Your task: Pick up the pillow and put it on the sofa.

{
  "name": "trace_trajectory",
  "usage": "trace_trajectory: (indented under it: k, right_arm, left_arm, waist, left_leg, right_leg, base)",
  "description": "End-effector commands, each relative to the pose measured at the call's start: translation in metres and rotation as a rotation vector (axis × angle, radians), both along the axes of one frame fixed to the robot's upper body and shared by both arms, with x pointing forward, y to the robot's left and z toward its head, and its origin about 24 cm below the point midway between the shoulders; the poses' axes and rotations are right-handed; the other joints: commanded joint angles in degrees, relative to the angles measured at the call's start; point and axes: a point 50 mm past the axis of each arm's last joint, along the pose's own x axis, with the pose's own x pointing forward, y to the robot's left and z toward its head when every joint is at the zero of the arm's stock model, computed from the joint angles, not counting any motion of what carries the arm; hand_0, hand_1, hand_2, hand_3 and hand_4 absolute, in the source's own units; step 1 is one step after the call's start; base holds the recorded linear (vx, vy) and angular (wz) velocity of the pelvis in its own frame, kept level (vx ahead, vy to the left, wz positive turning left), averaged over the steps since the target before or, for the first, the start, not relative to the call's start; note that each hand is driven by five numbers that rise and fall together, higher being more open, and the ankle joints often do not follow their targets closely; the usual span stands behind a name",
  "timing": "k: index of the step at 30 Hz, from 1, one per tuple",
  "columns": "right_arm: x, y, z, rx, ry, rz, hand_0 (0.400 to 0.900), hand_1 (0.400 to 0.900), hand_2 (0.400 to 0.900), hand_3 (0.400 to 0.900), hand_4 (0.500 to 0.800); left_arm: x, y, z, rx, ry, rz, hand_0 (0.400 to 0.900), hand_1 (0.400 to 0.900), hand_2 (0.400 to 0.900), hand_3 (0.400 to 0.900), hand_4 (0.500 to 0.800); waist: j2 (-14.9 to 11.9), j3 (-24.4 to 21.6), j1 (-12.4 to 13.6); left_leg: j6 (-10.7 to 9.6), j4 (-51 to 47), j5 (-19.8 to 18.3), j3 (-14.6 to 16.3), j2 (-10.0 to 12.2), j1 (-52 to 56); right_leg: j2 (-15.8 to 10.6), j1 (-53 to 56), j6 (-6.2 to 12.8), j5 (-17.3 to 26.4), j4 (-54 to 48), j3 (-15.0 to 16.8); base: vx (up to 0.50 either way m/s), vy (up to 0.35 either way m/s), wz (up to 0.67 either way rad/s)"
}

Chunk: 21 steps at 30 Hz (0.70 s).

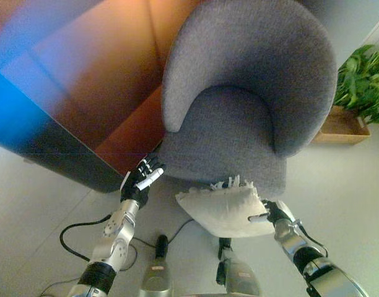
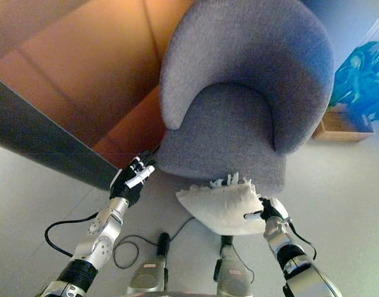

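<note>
Pillow: we see a white cushion (image 1: 223, 210) with a fringe of tassels along its far edge, tilted, its fringed edge just in front of the sofa's seat
Pillow's place: it is between us and the seat front, low, not yet resting on the seat
Right hand: our right hand (image 1: 273, 214) is at the pillow's near right corner, fingers spread with one white tip showing against it
Left hand: our left hand (image 1: 142, 178) is raised near the sofa's front left corner, fingers spread and holding nothing; whether it touches the fabric we cannot tell
Sofa: a grey round-backed tub armchair (image 1: 251, 93) with a curved backrest wrapping the seat; the seat is bare
Left side: a dark-edged, reddish-brown panel (image 1: 109, 93) stands close against the sofa's left flank
Right side: a green potted plant (image 1: 363, 83) in a wooden box (image 1: 341, 127) stands on the floor (image 1: 41, 204), apart from the sofa
In the way: only the seat's front edge lies between pillow and seat
</note>
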Motion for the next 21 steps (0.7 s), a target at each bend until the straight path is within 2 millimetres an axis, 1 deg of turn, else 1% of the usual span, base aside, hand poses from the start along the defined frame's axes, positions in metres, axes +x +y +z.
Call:
trace_trajectory:
  k: [1, 6, 11, 14, 18, 19, 21]
  right_arm:
    - [0.039, -0.023, 0.045, -0.122, -0.149, -0.003, 0.9, 0.9, 0.9, 0.9, 0.8]
    - [0.053, -0.025, 0.061, -0.148, -0.176, -0.032, 0.9, 0.9, 0.9, 0.9, 0.8]
    - [0.064, -0.036, 0.08, -0.173, -0.203, -0.074, 0.9, 0.9, 0.9, 0.9, 0.8]
    - [0.069, -0.041, 0.09, -0.192, -0.215, -0.087, 0.9, 0.9, 0.9, 0.9, 0.8]
    - [0.072, -0.045, 0.095, -0.205, -0.224, -0.105, 0.9, 0.9, 0.9, 0.9, 0.8]
    - [0.073, -0.049, 0.1, -0.221, -0.223, -0.117, 0.9, 0.9, 0.9, 0.9, 0.8]
    - [0.073, -0.054, 0.103, -0.239, -0.213, -0.141, 0.9, 0.9, 0.9, 0.9, 0.8]
  left_arm:
    - [0.028, -0.009, 0.079, 0.021, -0.367, -0.051, 0.9, 0.9, 0.9, 0.9, 0.8]
    - [0.034, -0.009, 0.094, 0.037, -0.415, -0.057, 0.9, 0.9, 0.9, 0.9, 0.8]
    - [0.038, -0.009, 0.107, 0.044, -0.459, -0.064, 0.9, 0.9, 0.9, 0.9, 0.8]
    - [0.04, -0.009, 0.116, 0.043, -0.492, -0.068, 0.9, 0.9, 0.9, 0.9, 0.8]
    - [0.041, -0.01, 0.123, 0.045, -0.519, -0.068, 0.9, 0.9, 0.9, 0.9, 0.8]
    - [0.042, -0.01, 0.128, 0.044, -0.534, -0.065, 0.9, 0.9, 0.9, 0.9, 0.8]
    - [0.042, -0.011, 0.131, 0.041, -0.545, -0.063, 0.9, 0.9, 0.9, 0.9, 0.8]
  waist:
    - [-0.7, 1.5, 1.4]
    - [-0.9, 3.8, 1.8]
    - [-0.9, 6.0, 2.0]
    - [-0.7, 7.3, 1.9]
    - [-0.7, 8.4, 2.0]
    - [-0.7, 9.0, 1.9]
    - [-0.6, 9.0, 1.9]
  left_leg:
    - [0.6, 4.6, -2.4, -2.6, -0.3, -4.4]
    - [0.6, 4.9, -2.0, -2.6, -0.5, -6.3]
    - [0.6, 6.0, -1.9, -2.3, -1.0, -8.4]
    - [0.7, 6.6, -2.0, -2.1, -1.2, -9.3]
    - [0.8, 7.0, -2.1, -2.0, -1.4, -10.0]
    - [0.9, 7.6, -2.2, -2.0, -1.6, -10.7]
    - [1.1, 8.1, -2.2, -1.9, -1.8, -12.0]
  right_leg:
    - [-4.7, 4.0, 6.51, -4.9, 2.8, 2.8]
    - [-4.5, 2.5, 6.45, -4.2, 2.8, 2.5]
    - [-4.4, 0.7, 6.2, -3.9, 3.3, 2.3]
    - [-4.4, -0.2, 6.07, -3.6, 3.6, 2.3]
    - [-4.4, -0.9, 6.03, -3.5, 3.9, 2.3]
    - [-4.4, -1.6, 6.01, -3.4, 4.3, 2.2]
    - [-4.4, -3.0, 5.98, -3.1, 4.5, 2.2]
  base:
    - [-0.07, -0.057, 0.02]
    - [-0.07, -0.042, 0.02]
    - [-0.07, -0.011, 0.01]
    - [-0.05, 0.002, -0.04]
    - [-0.03, -0.007, -0.03]
    - [-0.04, -0.018, -0.01]
    - [-0.04, -0.01, -0.03]
